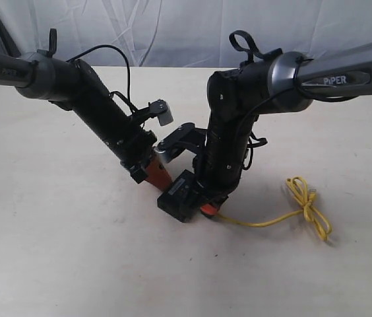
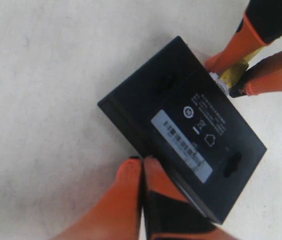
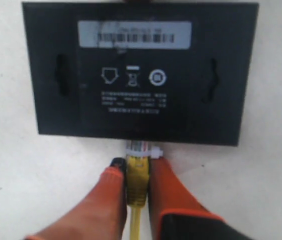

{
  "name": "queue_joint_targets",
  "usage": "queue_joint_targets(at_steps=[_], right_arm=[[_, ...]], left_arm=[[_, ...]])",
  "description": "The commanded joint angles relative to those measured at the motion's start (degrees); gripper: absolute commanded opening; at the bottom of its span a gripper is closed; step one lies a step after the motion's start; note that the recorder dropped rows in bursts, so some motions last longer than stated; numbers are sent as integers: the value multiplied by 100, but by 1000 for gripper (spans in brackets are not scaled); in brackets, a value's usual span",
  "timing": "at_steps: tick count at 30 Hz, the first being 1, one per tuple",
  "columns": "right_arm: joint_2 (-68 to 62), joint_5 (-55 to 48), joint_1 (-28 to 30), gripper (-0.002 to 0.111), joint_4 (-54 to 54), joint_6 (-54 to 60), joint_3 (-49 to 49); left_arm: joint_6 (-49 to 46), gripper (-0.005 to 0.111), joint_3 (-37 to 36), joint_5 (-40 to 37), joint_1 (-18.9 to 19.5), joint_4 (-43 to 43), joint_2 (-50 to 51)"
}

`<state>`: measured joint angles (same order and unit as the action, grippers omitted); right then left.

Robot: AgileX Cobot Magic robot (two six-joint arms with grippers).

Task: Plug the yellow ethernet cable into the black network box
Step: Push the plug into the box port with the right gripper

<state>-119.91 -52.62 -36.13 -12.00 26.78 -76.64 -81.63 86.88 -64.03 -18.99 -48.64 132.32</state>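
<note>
Right wrist view: the right gripper (image 3: 137, 169) is clamped on the yellow ethernet cable (image 3: 137, 187) at the boot just behind the clear plug (image 3: 142, 149). The plug's tip meets the lower edge of the black network box (image 3: 141, 107) at frame centre. Whether the plug is fully seated cannot be told.

In the left wrist view, the left gripper (image 2: 142, 161) has its fingers pressed together and butts against the box's opposite edge at lower centre. The exterior view places the box at centre on the surface (image 1: 54, 251), with the cable's knotted slack lying at right.

Handling notes:
- The box looks light and smooth, and is likely to slide unless braced.
- The cord is limp, so grip only the stiff boot.
- The clear plug is probably brittle, so push straight without twisting.
</note>
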Motion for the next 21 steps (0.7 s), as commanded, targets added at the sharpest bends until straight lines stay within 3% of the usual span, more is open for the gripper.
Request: queue_joint_targets(at_steps=[1, 14, 21], right_arm=[[33, 157, 14, -1, 11, -17, -31], [33, 813, 14, -1, 18, 106, -31], [62, 585, 14, -1, -44, 191, -31]], left_arm=[[31, 0, -4, -18, -56, 104, 102], [31, 0, -4, -18, -56, 53, 102], [31, 0, -4, 3, -56, 51, 102]])
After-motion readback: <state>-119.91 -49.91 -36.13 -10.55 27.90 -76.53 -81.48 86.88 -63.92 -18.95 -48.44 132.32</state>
